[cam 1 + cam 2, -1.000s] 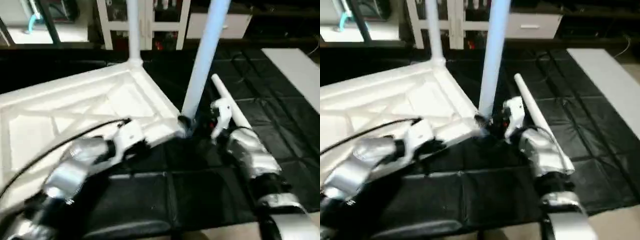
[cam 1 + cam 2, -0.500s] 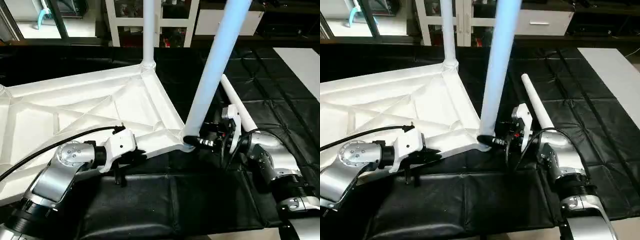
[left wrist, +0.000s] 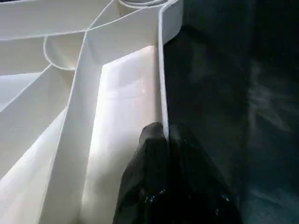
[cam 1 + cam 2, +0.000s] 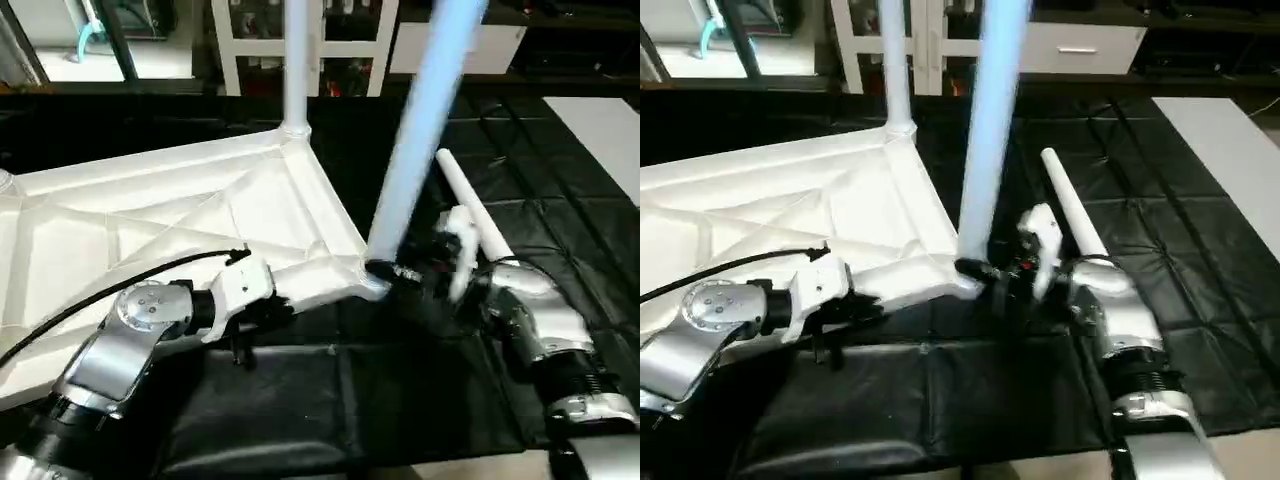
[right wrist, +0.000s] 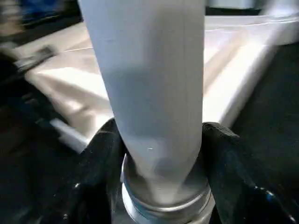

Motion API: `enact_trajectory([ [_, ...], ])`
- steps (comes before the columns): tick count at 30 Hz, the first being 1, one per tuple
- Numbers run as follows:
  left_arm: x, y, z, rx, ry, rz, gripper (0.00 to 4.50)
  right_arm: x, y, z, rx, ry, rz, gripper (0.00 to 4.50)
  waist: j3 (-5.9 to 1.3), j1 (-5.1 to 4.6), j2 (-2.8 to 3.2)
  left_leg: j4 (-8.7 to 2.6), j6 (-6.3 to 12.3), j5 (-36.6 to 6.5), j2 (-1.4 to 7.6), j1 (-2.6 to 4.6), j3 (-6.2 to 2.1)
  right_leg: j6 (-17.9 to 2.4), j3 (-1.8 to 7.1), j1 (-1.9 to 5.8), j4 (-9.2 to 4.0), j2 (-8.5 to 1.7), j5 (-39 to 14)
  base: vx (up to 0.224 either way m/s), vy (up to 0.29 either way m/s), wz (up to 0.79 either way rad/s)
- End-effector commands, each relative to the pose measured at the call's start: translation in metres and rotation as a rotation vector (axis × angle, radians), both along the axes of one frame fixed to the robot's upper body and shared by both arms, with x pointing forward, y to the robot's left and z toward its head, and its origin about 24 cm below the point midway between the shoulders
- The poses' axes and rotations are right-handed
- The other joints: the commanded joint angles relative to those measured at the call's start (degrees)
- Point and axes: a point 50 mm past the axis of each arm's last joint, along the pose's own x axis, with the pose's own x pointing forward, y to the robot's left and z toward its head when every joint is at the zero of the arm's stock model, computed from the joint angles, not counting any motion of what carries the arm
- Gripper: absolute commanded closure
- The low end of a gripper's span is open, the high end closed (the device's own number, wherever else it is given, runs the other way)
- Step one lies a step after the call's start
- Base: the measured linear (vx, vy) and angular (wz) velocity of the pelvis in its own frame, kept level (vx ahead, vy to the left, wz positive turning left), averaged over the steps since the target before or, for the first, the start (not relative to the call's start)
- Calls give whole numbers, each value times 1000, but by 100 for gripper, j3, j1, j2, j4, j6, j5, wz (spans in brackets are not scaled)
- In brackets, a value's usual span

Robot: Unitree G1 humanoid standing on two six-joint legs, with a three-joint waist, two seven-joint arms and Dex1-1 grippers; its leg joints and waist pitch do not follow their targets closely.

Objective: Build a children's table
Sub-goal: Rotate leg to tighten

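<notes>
The children's table top (image 4: pixel 200 210) lies upside down on the black mat, ribbed underside up. One white leg (image 4: pixel 296 60) stands upright in the far corner socket. A second leg (image 4: pixel 420 130) rises from the near right corner socket, leaning slightly right. My right gripper (image 4: pixel 385 272) is shut on this leg's base, with a black finger (image 5: pixel 98 163) on either side of the tube (image 5: pixel 149 93). My left gripper (image 3: pixel 163 133) is shut on the top's thin near rim (image 3: pixel 161 84), left of that corner. Another leg (image 4: pixel 470 200) lies loose on the mat behind my right wrist.
A black padded mat (image 4: pixel 400 400) covers the floor under the work. A white glass-door cabinet (image 4: pixel 350 40) stands at the back. A white board (image 4: pixel 600 130) lies at the far right. A black cable (image 4: pixel 120 285) arcs over my left forearm.
My right wrist has shifted at the leg's base and is blurred with motion. The held leg stands slightly more upright. My left gripper keeps its hold on the rim.
</notes>
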Motion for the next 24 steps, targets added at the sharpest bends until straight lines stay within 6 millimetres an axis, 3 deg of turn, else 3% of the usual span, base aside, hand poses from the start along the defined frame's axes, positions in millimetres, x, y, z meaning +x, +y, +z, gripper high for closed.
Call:
enact_trajectory([
  [1, -3, -21, -12, -13, 35, -16, 450, -4, -1, -40, -129, 167, -211, 232, -255, -12, 18, -428, 175, -1469, 352, 108, -178, -1251, 277, 173, -481, -453, -2056, 0, 0, 0],
  [3, 0, -25, -13, -11, 35, 7, 450, -4, 2, -44, -130, 179, -256, 237, -239, -55, 10, -440, -20, -1845, 343, 151, -209, -1060, 279, 127, -529, -451, -2573, 0, 0, 0],
  [7, 19, -50, -18, 7, 39, 213, 450, 4, 25, -55, -68, 241, -540, 242, -217, -147, 25, -458, -287, -2502, 313, 194, -294, -735, 241, 66, -620, -461, -3387, 0, 0, 0],
  [10, 28, -73, -17, -30, 51, 286, 450, 5, 42, -61, -10, 306, -694, 243, -223, -172, 29, -443, -293, -2894, 283, 300, -297, -580, 207, -34, -709, -421, -3473, -19, 10, 0],
  [11, 28, -74, -17, -32, 51, 286, 450, 5, 42, -61, -9, 308, -699, 243, -227, -180, 34, -452, -294, -2932, 280, 289, -301, -557, 199, -22, -709, -422, -3441, 0, 0, 0],
  [12, 31, -90, -12, -68, 62, 283, 450, 2, 52, -66, 9, 342, -768, 243, -232, -192, 22, -485, -300, -2992, 287, 254, -331, -518, 173, 8, -710, -426, -3357, 0, 0, 0],
  [14, 31, -97, -10, -80, 61, 271, 450, 0, 58, -68, 19, 357, -786, 243, -242, -182, 20, -480, -291, -3140, 269, 291, -318, -439, 178, -46, -741, -417, -3291, 0, 0, 0],
  [15, 30, -105, -7, -86, 56, 240, 450, -2, 68, -69, 21, 357, -751, 243, -249, -185, -6, -485, -263, -3138, 263, 265, -322, -430, 177, -28, -740, -419, -3291, 0, 0, 0],
  [17, 29, -104, -7, -80, 48, 224, 450, -1, 70, -66, 33, 343, -733, 243, -265, -173, 8, -509, -225, -3054, 276, 215, -324, -455, 202, -7, -712, -435, -3064, 0, 0, 0],
  [19, 26, -95, -9, -68, 31, 182, 450, 5, 70, -56, 86, 296, -658, 243, -276, -164, 12, -514, -200, -3052, 279, 205, -325, -503, 211, -4, -702, -445, -2942, 0, 0, 0],
  [21, 21, -82, -12, -57, 36, 147, 450, 9, 67, -42, 117, 208, -541, 243, -285, -203, 3, -544, -150, -2956, 290, 97, -355, -586, 212, 85, -655, -467, -2761, 0, 0, 0],
  [22, 16, -71, -14, -46, 41, 107, 450, 9, 61, -33, 144, 155, -426, 187, -342, -216, 4, -536, -85, -2579, 307, 52, -343, -701, 238, 146, -602, -482, -2303, 0, 0, 0],
  [24, 11, -61, -15, -35, 48, 68, 450, 8, 55, -25, 156, 107, -329, 173, -328, -221, 2, -516, 103, -2283, 321, 10, -301, -899, 259, 163, -567, -470, -1796, 0, 0, 0],
])
